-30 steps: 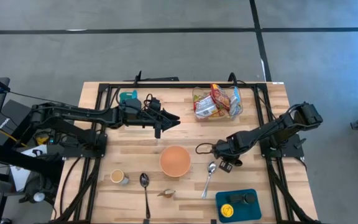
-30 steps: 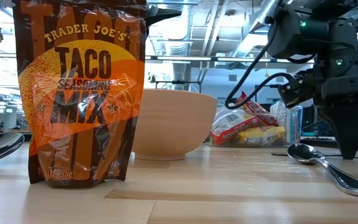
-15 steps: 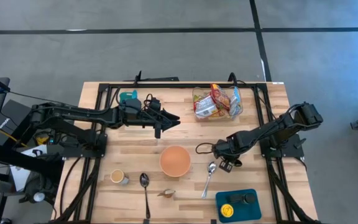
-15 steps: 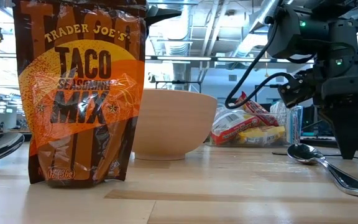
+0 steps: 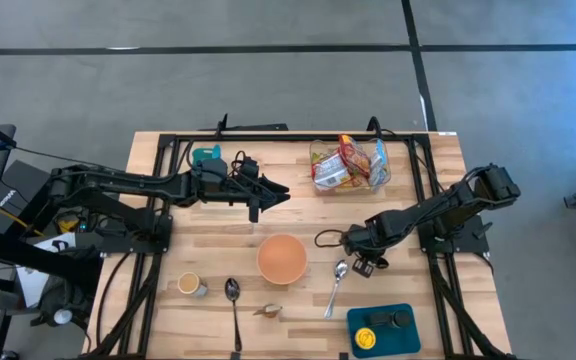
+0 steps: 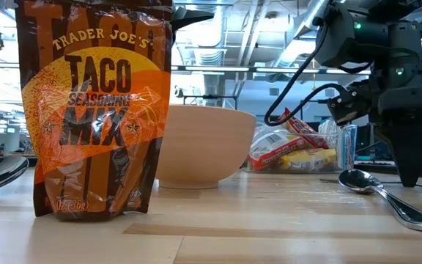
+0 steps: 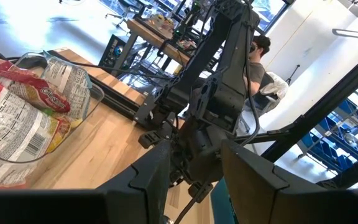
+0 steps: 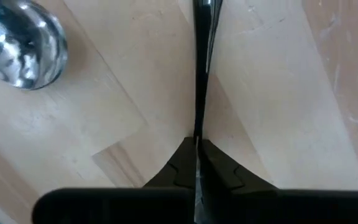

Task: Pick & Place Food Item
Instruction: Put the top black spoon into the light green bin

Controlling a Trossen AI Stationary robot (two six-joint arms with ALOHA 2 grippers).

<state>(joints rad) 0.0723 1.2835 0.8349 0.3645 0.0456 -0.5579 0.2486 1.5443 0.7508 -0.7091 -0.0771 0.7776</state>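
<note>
From the high view I have the right gripper (image 5: 365, 265) low over the wood just beside the bowl of a spoon (image 5: 336, 284), its jaws pressed together on a thin black handle. The left gripper (image 5: 266, 196) hangs above the table's middle, behind the orange-pink bowl (image 5: 282, 258); its fingers stand part-way open and empty, I judge parked there out of the way. The food, a heap of snack packets (image 5: 346, 163), sits in a clear container (image 5: 382, 176) at the far edge, well apart from both grippers. Between it and the right gripper the boards are bare, so I reckon there is a free lane to reach it.

In the low view a taco seasoning pouch (image 6: 94, 110) stands upright close to the lens, blocking much of that side. The right gripper points straight down just behind the spoon's bowl.

The left wrist view looks past its two separated fingers (image 7: 148, 180) towards the right arm, with the packets off to one side. A person (image 7: 255, 55) sits far back in the room.

The right wrist view shows fingertips closed on a thin black handle, the spoon's bowl beside them and untouched.
</note>
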